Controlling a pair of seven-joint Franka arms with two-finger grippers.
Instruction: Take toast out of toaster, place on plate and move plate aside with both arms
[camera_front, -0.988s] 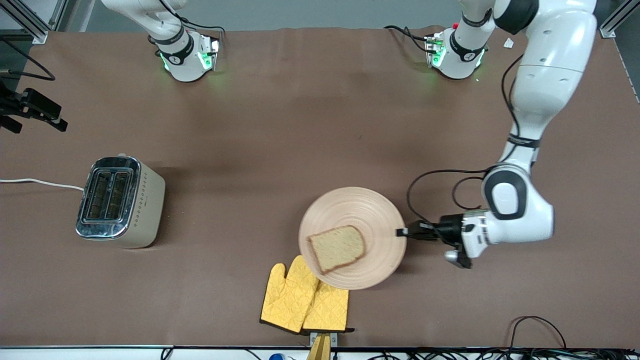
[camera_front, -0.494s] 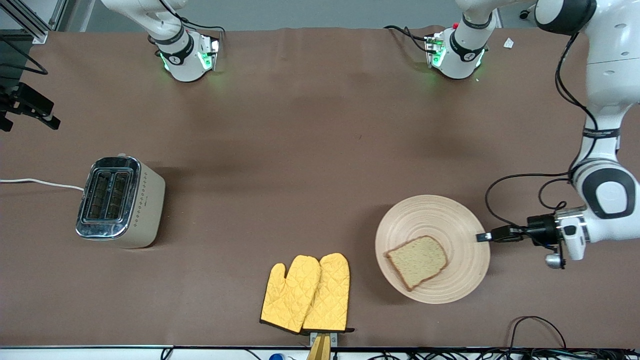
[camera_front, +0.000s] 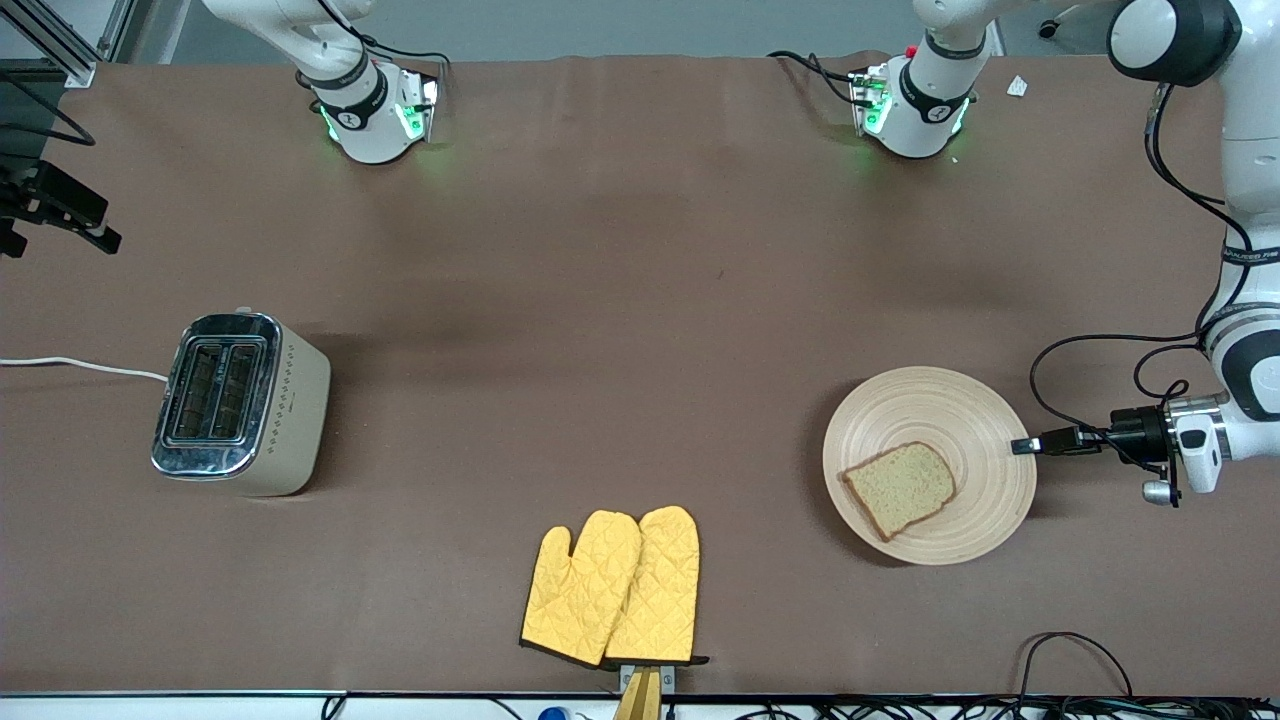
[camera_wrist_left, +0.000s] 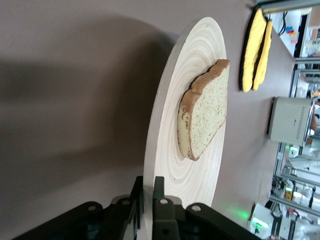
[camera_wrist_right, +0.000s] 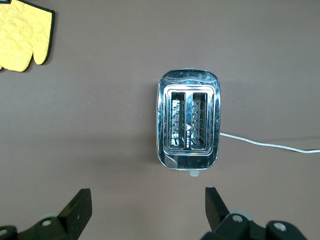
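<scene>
The pale wooden plate (camera_front: 930, 410) is held up in the air toward the left arm's end of the table with the toast (camera_front: 898, 488) lying flat on it. My left gripper (camera_front: 1024, 446) is shut on the plate's rim at the side toward the left arm's end. The left wrist view shows its jaws (camera_wrist_left: 148, 182) clamped on the rim of the plate (camera_wrist_left: 200, 55), with the toast (camera_wrist_left: 205, 115) just past them. My right gripper (camera_wrist_right: 147, 200) is open and empty, high over the table beside the toaster (camera_wrist_right: 188, 127). Its black hand (camera_front: 60, 205) shows at the edge of the front view.
The toaster (camera_front: 235, 405) stands toward the right arm's end, its slots empty and its white cord trailing off the table. A pair of yellow oven mitts (camera_front: 612, 587) lies near the front edge at mid-table. Cables hang by the left arm's wrist.
My left gripper has carried the raised plate with the toast away from above the oven mitts and toward the left arm's end of the table. The right arm's hand has shifted slightly.
</scene>
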